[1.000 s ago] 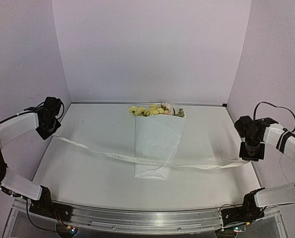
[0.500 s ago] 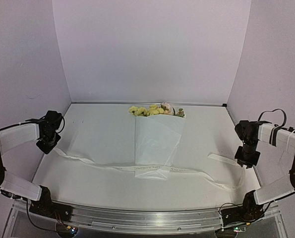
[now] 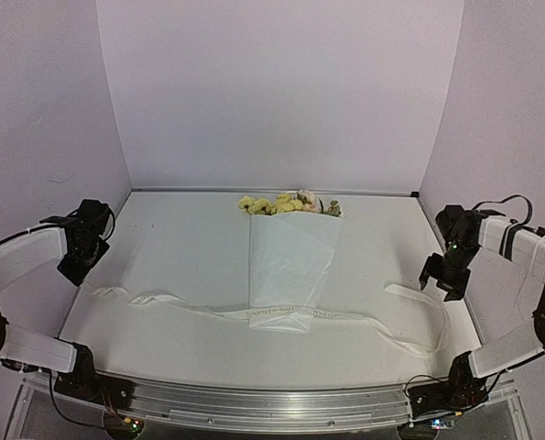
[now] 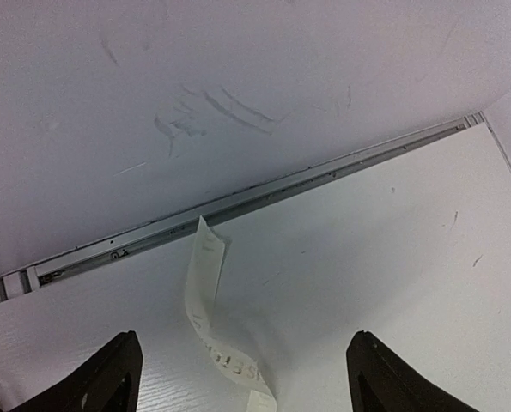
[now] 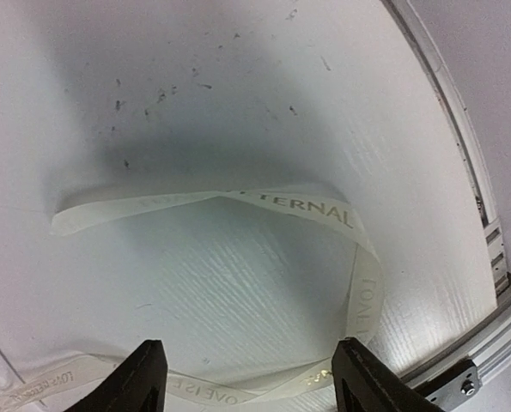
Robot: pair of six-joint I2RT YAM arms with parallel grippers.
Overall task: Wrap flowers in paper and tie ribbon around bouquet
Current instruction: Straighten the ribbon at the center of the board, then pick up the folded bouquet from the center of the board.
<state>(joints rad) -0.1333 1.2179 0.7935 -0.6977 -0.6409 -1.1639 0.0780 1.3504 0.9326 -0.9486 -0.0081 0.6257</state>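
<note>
Wrapping looks finished, so the step in hand is the tying, and I judge it barely begun. The bouquet (image 3: 290, 261) lies on the surface (image 3: 180, 247) midway between the two hands, its paper (image 3: 295, 240) closed into a cone and the flowers (image 3: 286, 203) showing at the end farther from both.

The ribbon (image 3: 281, 314) lies slack across the cone's narrow end with no knot. Whether it runs over or under the paper there I cannot tell. One end curls just below the left hand (image 3: 73, 269), and the other loops on the surface below the right hand (image 3: 440, 284).

Both hands are spread wide and hold nothing. Each hangs above its ribbon end without touching it.

The next move likely calls for both hands to move inward to the sides of the cone, leaving the ribbon lying on the surface.
</note>
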